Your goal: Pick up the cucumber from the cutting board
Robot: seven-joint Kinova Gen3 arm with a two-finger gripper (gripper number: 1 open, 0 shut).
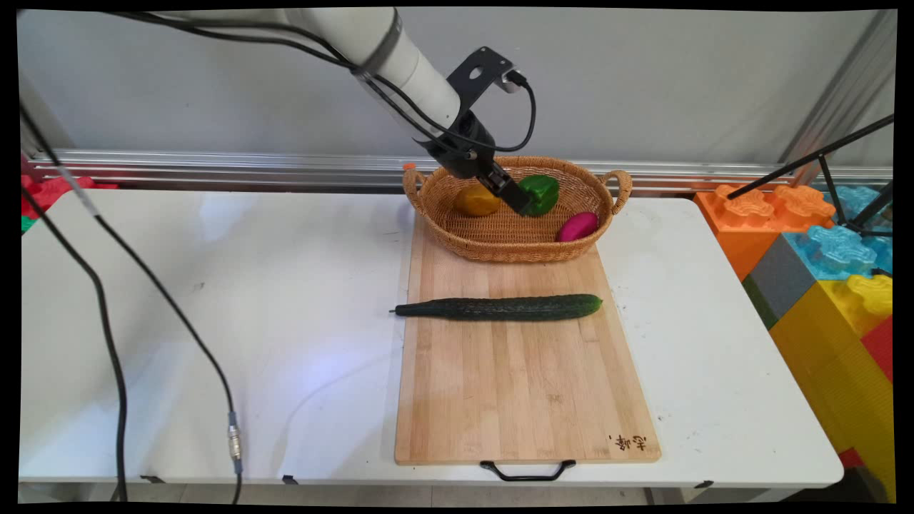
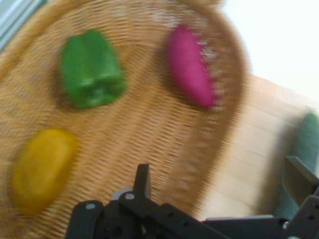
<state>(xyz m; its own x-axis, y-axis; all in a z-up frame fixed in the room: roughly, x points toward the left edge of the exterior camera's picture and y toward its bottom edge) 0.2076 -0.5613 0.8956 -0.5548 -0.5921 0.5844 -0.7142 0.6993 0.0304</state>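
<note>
My gripper (image 1: 520,200) hangs over the wicker basket (image 1: 500,250) at the far end of the cutting board, between a yellow fruit (image 1: 477,201) and a green pepper (image 1: 540,193). A magenta vegetable (image 1: 577,226) lies at the basket's right. In the hand view the gripper (image 2: 219,181) is open and holds nothing. Below it are the basket (image 2: 149,109), the pepper (image 2: 91,68), the yellow fruit (image 2: 44,167) and the magenta vegetable (image 2: 189,64). A long dark cucumber (image 1: 500,308) lies across the board in front of the basket, and its end (image 2: 306,139) shows at the hand view's right.
The wooden cutting board (image 1: 521,385) has a black handle at the near edge. Large coloured toy bricks (image 1: 821,257) stand off the table's right end, with black tripod legs (image 1: 821,153) above them. Black cables (image 1: 107,321) hang over the table's left side.
</note>
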